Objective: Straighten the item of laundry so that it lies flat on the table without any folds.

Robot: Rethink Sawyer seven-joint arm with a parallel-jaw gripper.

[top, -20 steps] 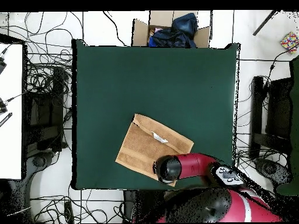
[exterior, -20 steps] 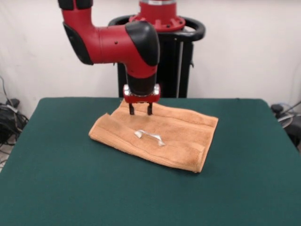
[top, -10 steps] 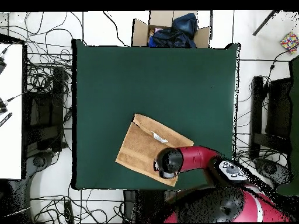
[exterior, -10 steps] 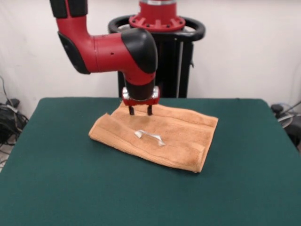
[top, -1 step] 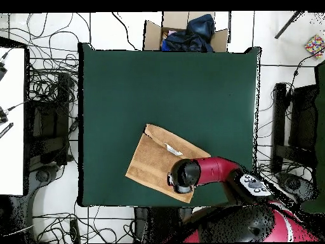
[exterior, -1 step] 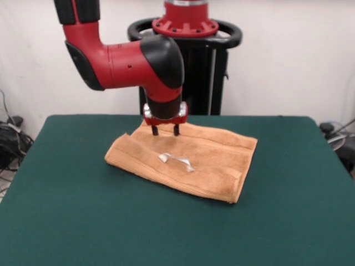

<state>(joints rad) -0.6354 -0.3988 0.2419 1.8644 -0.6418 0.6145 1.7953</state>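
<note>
the orange-tan towel [exterior, -1 step: 183,162] lies folded over on the dark green table [exterior, -1 step: 166,233], toward the robot's side and a little off centre, set at a slant to the table's edges. one layer is doubled over the other, with a hemmed fold edge running along the side facing the front camera, and a small white label [exterior, -1 step: 176,160] lying on top near the middle. the red and black arm [exterior, -1 step: 127,58] bends down over the towel's far edge – its gripper [exterior, -1 step: 165,131] points down at a tilt, the two dark fingers [exterior, -1 step: 155,130] parted with a clear gap between them and gripping nothing, tips at or just above the cloth. from overhead the arm's wrist hides the gripper and covers the towel's edge nearest the robot – a cardboard box [top, -1 step: 184,33] with dark cloth sits beyond the table's opposite side
</note>
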